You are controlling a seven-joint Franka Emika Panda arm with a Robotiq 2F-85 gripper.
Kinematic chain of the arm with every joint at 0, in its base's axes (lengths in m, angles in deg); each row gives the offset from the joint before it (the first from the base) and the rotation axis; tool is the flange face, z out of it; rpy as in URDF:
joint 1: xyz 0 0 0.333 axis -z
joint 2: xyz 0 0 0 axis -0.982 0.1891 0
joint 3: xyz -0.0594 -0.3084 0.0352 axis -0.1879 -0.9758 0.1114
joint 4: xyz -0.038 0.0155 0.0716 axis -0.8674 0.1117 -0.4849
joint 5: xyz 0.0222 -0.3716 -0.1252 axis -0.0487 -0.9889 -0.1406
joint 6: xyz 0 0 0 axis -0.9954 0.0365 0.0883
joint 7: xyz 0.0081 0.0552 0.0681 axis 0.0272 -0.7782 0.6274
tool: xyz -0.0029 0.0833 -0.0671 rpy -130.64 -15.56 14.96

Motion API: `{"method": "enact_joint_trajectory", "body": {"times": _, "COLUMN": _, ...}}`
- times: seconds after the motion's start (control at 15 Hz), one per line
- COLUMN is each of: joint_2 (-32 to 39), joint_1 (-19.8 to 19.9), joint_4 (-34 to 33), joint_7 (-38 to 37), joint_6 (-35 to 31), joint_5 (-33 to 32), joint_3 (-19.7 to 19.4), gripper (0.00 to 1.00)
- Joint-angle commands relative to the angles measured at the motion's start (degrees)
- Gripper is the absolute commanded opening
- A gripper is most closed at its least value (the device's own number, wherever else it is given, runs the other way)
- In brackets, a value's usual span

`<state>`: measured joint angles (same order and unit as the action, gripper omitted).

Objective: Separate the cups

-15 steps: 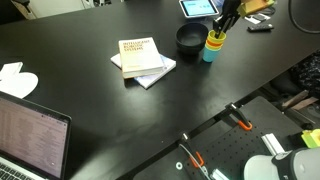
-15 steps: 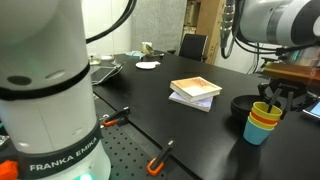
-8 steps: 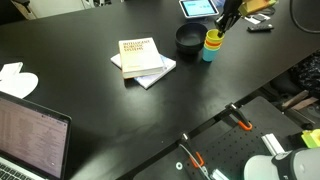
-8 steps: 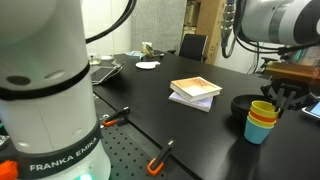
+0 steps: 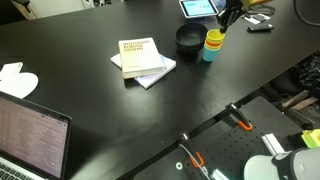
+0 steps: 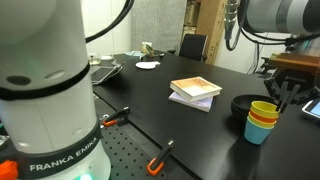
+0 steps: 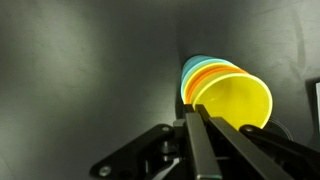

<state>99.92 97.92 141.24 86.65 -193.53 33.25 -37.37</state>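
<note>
Notably, tool is pinched nearly shut, the yellow cup's rim visible between the jaws. Nested stack stands upright on bench: yellow cup on top, then orange cup, then another yellow cup, then teal cup. In wrist view the stack lies close at 1 o'clock off the tool tips.

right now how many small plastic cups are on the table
4, nested in one stack beside the black bowl: teal-blue cup lowest, yellow and then orange cup in the middle, yellow cup on top.
</note>
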Motion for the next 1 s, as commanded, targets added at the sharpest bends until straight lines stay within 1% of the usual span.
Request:
{"method": "enact_joint_trajectory", "body": {"times": 0.0, "joint_2": -1.58, "joint_1": -0.80, "joint_4": -1.71, "joint_7": -0.98, "joint_6": 4.09, "joint_5": 0.00, "joint_3": -0.58, "gripper": 0.09}}
{"method": "enact_joint_trajectory", "body": {"times": 0.07, "joint_2": -1.38, "joint_1": -0.85, "joint_4": -2.00, "joint_7": -0.86, "joint_6": 4.61, "joint_5": 0.11, "joint_3": -0.52, "gripper": 0.10}}
{"method": "enact_joint_trajectory", "body": {"times": 0.13, "joint_2": -1.21, "joint_1": -0.90, "joint_4": -2.19, "joint_7": -0.65, "joint_6": 5.15, "joint_5": 0.15, "joint_3": -0.45, "gripper": 0.09}}
{"method": "enact_joint_trajectory", "body": {"times": 0.2, "joint_2": -0.85, "joint_1": -0.95, "joint_4": -2.35, "joint_7": -0.69, "joint_6": 5.34, "joint_5": 0.33, "joint_3": -0.38, "gripper": 0.14}}
{"method": "enact_joint_trajectory", "body": {"times": 0.27, "joint_2": -0.64, "joint_1": -1.14, "joint_4": -2.21, "joint_7": -0.76, "joint_6": 4.79, "joint_5": -0.16, "joint_3": -0.50, "gripper": 0.34}}
{"method": "enact_joint_trajectory", "body": {"times": 0.33, "joint_2": -0.36, "joint_1": -1.26, "joint_4": -2.16, "joint_7": -0.91, "joint_6": 4.31, "joint_5": -0.43, "joint_3": -0.57, "gripper": 0.36}}
{"method": "enact_joint_trajectory", "body": {"times": 0.4, "joint_2": -0.06, "joint_1": -1.15, "joint_4": -2.20, "joint_7": -0.40, "joint_6": 4.09, "joint_5": 0.02, "joint_3": -0.36, "gripper": 0.41}}
{"method": "enact_joint_trajectory", "body": {"times": 0.47, "joint_2": 0.27, "joint_1": -1.28, "joint_4": -2.11, "joint_7": -0.55, "joint_6": 3.09, "joint_5": -0.39, "joint_3": -0.48, "gripper": 0.48}}
{"method": "enact_joint_trajectory", "body": {"times": 0.53, "joint_2": 0.56, "joint_1": -1.25, "joint_4": -1.96, "joint_7": -0.20, "joint_6": 1.70, "joint_5": -0.53, "joint_3": -0.45, "gripper": 0.57}}
{"method": "enact_joint_trajectory", "body": {"times": 0.6, "joint_2": 0.72, "joint_1": -1.23, "joint_4": -1.92, "joint_7": -0.19, "joint_6": 1.03, "joint_5": -0.49, "joint_3": -0.42, "gripper": 0.63}}
{"method": "enact_joint_trajectory", "body": {"times": 0.67, "joint_2": 0.90, "joint_1": -1.23, "joint_4": -1.92, "joint_7": -0.30, "joint_6": 0.51, "joint_5": -0.59, "joint_3": -0.47, "gripper": 0.72}}
{"method": "enact_joint_trajectory", "body": {"times": 0.8, "joint_2": 1.40, "joint_1": -1.18, "joint_4": -2.03, "joint_7": -0.48, "joint_6": -0.43, "joint_5": -0.76, "joint_3": -0.55, "gripper": 0.85}}
{"method": "enact_joint_trajectory", "body": {"times": 0.87, "joint_2": 1.69, "joint_1": -1.08, "joint_4": -2.12, "joint_7": -0.40, "joint_6": -0.75, "joint_5": -0.63, "joint_3": -0.49, "gripper": 0.94}}
{"method": "enact_joint_trajectory", "body": {"times": 0.93, "joint_2": 1.94, "joint_1": -1.07, "joint_4": -2.14, "joint_7": -0.50, "joint_6": -0.99, "joint_5": -0.70, "joint_3": -0.52, "gripper": 0.99}}
